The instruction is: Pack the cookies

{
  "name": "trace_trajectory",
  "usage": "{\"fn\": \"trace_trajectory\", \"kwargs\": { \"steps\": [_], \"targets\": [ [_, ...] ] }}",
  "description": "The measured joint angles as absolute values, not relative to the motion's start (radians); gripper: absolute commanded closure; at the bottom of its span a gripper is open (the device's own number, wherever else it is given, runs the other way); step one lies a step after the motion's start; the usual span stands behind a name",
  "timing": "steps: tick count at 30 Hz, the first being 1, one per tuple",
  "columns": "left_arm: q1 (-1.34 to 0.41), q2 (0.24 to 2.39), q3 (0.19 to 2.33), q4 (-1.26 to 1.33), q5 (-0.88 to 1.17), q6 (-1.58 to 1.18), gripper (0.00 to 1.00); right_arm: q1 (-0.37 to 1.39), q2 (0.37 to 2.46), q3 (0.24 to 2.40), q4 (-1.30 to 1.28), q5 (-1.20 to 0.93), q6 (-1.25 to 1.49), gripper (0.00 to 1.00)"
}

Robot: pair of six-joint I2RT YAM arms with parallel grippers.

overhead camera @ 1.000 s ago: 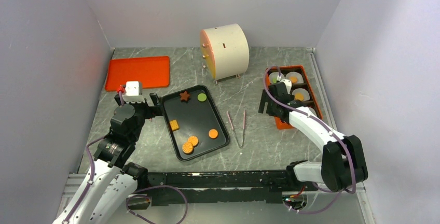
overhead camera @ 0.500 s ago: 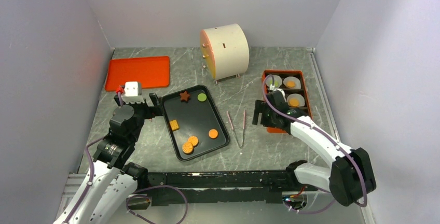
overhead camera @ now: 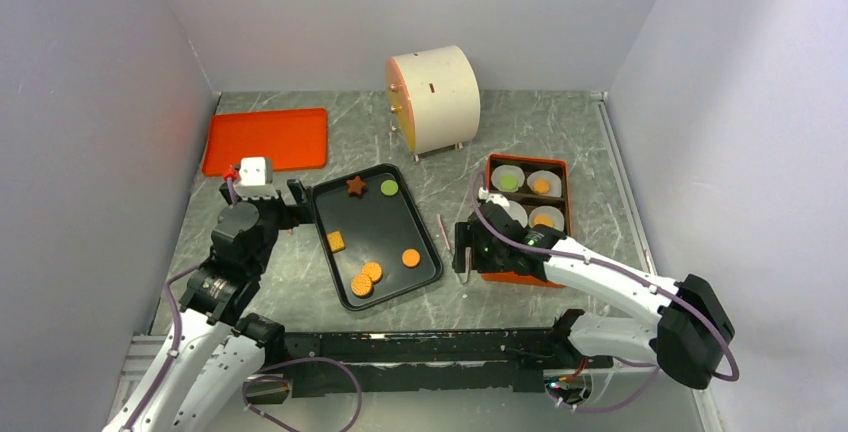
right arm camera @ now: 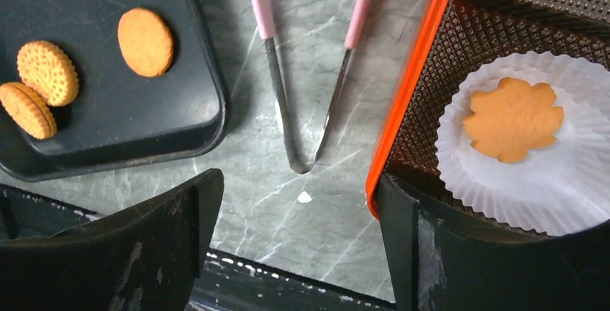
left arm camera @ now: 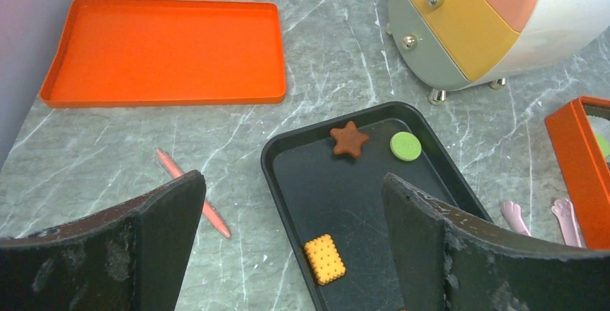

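Orange box (overhead camera: 560,164) has been drawn toward black tray (overhead camera: 375,222) by right tool (right arm camera: 298,181), jaws apart above tongs (right arm camera: 277,95). Left tool (left arm camera: 288,203) also apart. Six cookies (overhead camera: 362,280) left on tray; shorter transfers expected.

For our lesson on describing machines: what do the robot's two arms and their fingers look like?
Both the left arm and the right arm have white shells between chunky black joints, with a thin purple cable looping along each. The left wrist carries a small white box. The fingers are broad, flat and black, with scuffed, greyish wear.
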State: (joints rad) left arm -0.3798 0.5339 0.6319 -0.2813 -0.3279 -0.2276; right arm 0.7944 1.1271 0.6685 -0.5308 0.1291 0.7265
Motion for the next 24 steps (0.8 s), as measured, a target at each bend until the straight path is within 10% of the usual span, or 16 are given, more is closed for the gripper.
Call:
{"fn": "trace_trajectory", "kwargs": {
  "steps": [24],
  "targets": [
    [-0.270, 1.141, 0.804, -0.450, -0.418, -0.665, 0.03, 0.822, 0.897, 0.587, -0.235, 0.543, 0.479, 0.11]
  ]
}}
